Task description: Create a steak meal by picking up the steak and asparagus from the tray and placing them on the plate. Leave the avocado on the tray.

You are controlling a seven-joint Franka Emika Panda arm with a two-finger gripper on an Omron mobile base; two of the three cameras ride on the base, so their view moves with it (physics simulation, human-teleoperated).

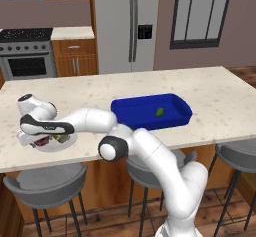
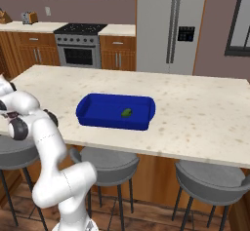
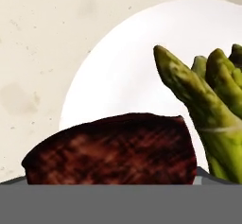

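Fingers: can't tell if we're wide or closed; gripper (image 1: pixel 47 140) over plate (image 3: pixel 123 72) w/ steak (image 3: pixel 113 150) & asparagus (image 3: pixel 208 105). Steak looks firm, grip sides; asparagus stiff, take mid-bundle.

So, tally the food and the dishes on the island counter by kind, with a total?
Steak: 1, on the plate
Asparagus bundle: 1, on the plate beside the steak
Avocado: 1, in the tray
Plate: 1
Tray: 1
Total: 5
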